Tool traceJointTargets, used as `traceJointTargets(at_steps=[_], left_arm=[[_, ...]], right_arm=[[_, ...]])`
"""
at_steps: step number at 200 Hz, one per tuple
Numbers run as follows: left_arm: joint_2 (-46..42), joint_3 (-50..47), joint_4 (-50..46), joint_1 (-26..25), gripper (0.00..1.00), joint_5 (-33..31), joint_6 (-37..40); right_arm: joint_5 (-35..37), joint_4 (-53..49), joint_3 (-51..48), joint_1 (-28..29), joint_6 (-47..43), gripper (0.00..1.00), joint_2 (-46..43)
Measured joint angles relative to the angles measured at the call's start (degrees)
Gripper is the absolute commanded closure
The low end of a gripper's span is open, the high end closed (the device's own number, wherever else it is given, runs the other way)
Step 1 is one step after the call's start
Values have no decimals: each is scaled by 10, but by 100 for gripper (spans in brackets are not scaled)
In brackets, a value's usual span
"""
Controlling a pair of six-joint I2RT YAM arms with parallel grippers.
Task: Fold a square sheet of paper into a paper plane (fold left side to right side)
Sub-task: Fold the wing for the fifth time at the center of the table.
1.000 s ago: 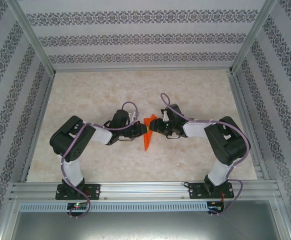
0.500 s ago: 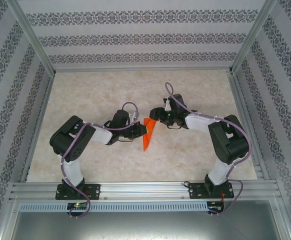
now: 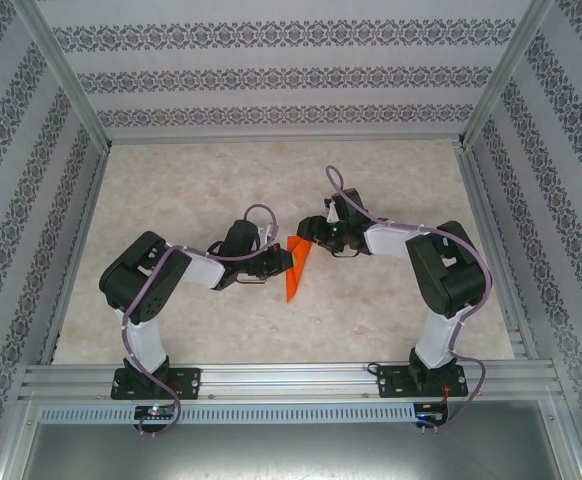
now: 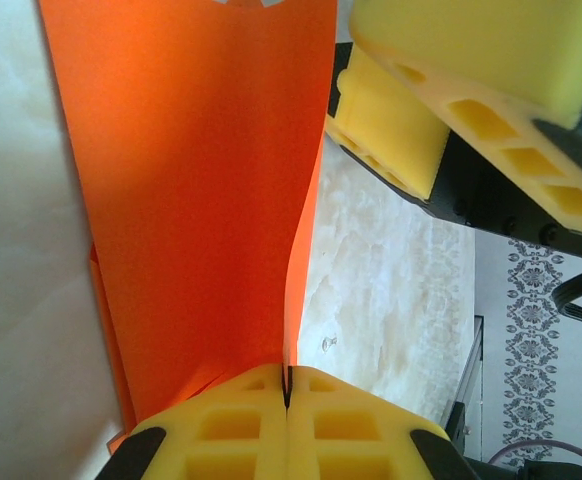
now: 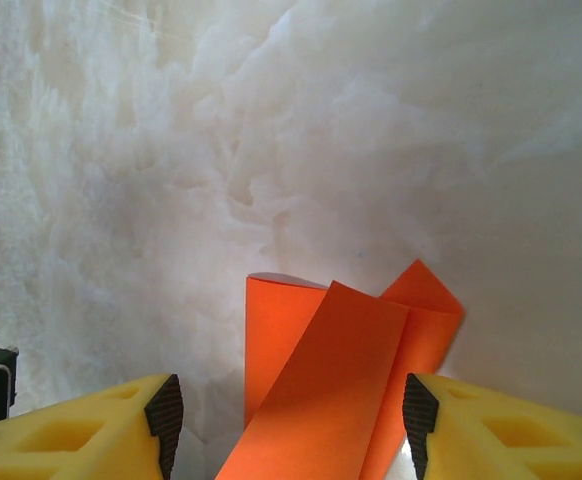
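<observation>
Noted left hand (image 4: 287, 398) clenched on folded square sheet of paper (image 4: 191, 200); found right hand (image 5: 289, 412) released, straddling sheet's other end.

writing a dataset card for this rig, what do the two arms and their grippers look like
The left arm and right arm have black joint housings, white link shells and a lilac cable along each. The left gripper and right gripper carry blocky yellow fingers with rectangular cut-outs.
</observation>
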Motion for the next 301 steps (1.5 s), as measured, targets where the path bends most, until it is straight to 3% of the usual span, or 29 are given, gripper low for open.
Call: traceJointTargets(at_steps=[197,301], left_arm=[[-2,0,-4,0,100,0,2],[-29,0,-46,8,100,-11,31]], right_arm=[[-10,1,25,6,2,36,29],[-5,-68,75,13,-20,36,53]])
